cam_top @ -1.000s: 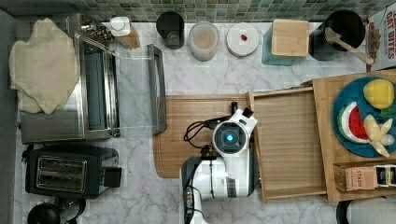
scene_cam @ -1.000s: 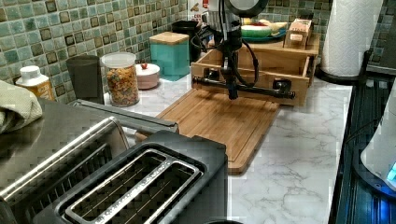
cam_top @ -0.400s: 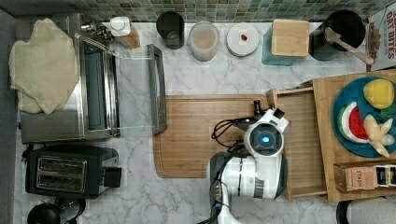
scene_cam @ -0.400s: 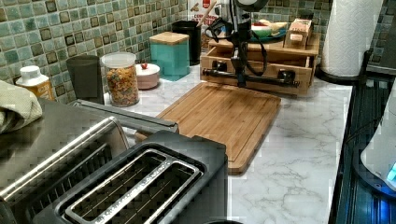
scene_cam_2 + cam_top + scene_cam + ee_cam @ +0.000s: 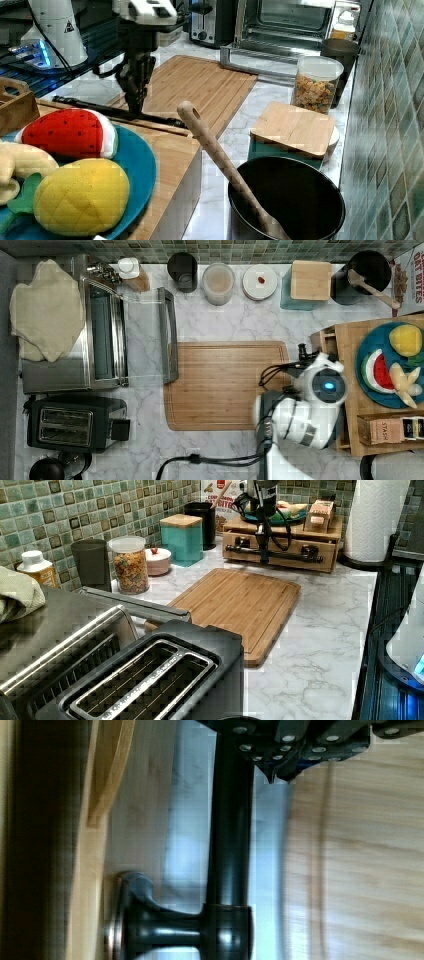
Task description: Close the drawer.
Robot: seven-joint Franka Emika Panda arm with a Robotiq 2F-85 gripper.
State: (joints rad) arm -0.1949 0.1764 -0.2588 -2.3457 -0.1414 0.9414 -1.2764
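Drawer: sits at the base of the bamboo stand, at the top view's right end of the surface; judged almost fully pushed in, front face still sticking out a little from the stand.
Handle: black bar across the drawer front, on two round posts; the wrist view shows the bar and one post close up.
End effector: hangs straight down onto the handle's middle; whether its fingers are clenched on the bar or released, I cannot tell.
Risk, overdrive: judged main hazard; little travel is left, so further pushing could shove the whole stand toward the tiled wall.
Risk, load: the blue plate with toy fruit and the tea box ride on top of the stand; a jolt could shift them.
Risk, slip: a push not square to the bar could slide the end effector off along it.
Risk, cable: looped black cables hang at the wrist, near the handle; they could snag on withdrawal.
Edge, cutting board: its rim lies just in front of the drawer.
Open room: the bare board and marble beyond allow retreat away from the stand.
Tight side: paper towel roll beside the stand in the left view.
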